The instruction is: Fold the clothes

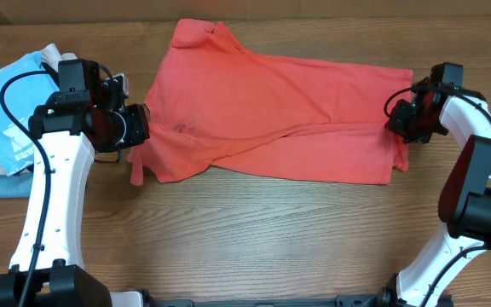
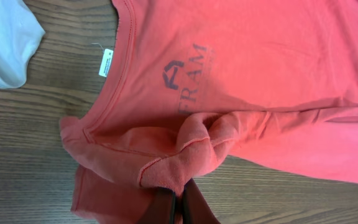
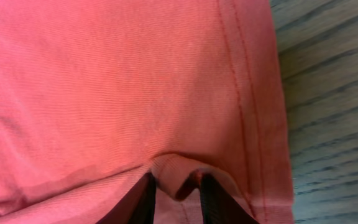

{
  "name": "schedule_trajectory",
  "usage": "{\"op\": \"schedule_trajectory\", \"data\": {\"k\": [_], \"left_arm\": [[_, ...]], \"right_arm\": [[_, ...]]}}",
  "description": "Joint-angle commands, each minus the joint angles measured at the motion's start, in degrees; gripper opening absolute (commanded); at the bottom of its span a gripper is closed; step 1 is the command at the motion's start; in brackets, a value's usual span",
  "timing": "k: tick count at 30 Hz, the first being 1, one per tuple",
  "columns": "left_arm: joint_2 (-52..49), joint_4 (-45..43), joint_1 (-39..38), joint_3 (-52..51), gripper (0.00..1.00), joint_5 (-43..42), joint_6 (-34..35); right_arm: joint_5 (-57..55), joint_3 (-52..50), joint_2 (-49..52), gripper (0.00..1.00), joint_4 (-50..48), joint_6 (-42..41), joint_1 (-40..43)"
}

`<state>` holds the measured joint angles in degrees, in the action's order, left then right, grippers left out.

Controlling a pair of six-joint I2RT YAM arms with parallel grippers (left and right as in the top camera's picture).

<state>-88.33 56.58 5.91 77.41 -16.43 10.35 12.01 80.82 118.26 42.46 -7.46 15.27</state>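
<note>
The clothes, a coral T-shirt, lie spread across the table with the neck to the left. In the left wrist view its chest lettering and white neck tag show. My left gripper is shut on a bunched fold of the shirt near the collar, jaws pressed together under the cloth. My right gripper sits at the shirt's right end by the stitched hem. Its jaws stand a little apart, straddling a raised ridge of fabric.
A light blue folded shirt lies on a pile of other garments at the far left, close behind my left arm. A pale garment shows at the top left of the left wrist view. Bare wood table runs along the front.
</note>
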Motion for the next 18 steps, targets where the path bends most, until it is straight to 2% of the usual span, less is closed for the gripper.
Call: {"op": "schedule_trajectory", "data": {"k": [1, 6, 10, 13, 18], "left_arm": [[-0.39, -0.07, -0.33, 0.48, 0.04, 0.50, -0.04], [-0.39, -0.04, -0.33, 0.48, 0.04, 0.50, -0.04], [-0.39, -0.04, -0.33, 0.48, 0.04, 0.50, -0.04], [-0.39, -0.07, -0.33, 0.48, 0.04, 0.52, -0.04], [-0.37, -0.24, -0.33, 0.50, 0.04, 0.50, -0.02]], "right_arm": [[2.23, 0.17, 0.70, 0.27, -0.46, 0.28, -0.22], [2.21, 0.17, 0.70, 0.17, -0.87, 0.26, -0.22], [2.21, 0.17, 0.70, 0.13, -1.25, 0.26, -0.22], [2.19, 0.17, 0.70, 0.04, -1.46, 0.26, -0.22], [2.23, 0.59, 0.26, 0.04, 0.81, 0.22, -0.20]]}}
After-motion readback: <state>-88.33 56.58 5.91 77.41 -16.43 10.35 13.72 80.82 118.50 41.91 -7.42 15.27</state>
